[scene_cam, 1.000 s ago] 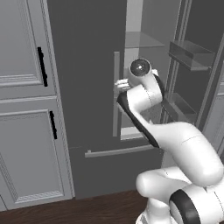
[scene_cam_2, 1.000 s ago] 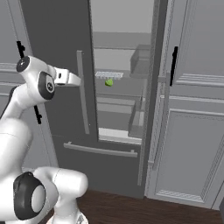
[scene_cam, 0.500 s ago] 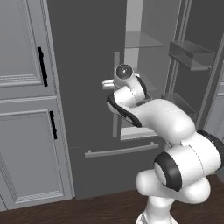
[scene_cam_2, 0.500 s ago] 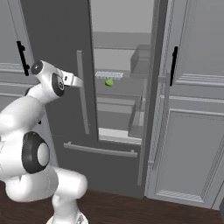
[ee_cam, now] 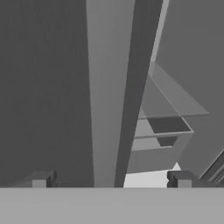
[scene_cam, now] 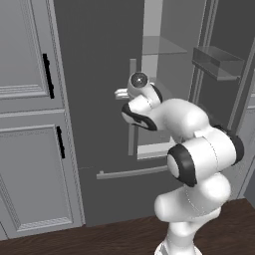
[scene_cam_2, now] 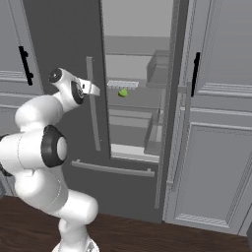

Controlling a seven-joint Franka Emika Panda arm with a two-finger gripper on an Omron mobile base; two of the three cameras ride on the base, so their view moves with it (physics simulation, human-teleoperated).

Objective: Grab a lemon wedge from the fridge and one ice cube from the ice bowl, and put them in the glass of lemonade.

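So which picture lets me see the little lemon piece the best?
The right base view. There the lemon wedge sits in the open on a shelf inside the fridge, beside a white tray. From the left base view the closed fridge door blocks that shelf. In the hand view the door handle is close up, with shelves behind.

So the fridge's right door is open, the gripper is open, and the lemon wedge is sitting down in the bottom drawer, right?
Not quite. The fridge is open on its right side and the gripper is open, but the lemon wedge isn't in the bottom drawer. The right base view shows it on an upper shelf, beside a flat white tray.
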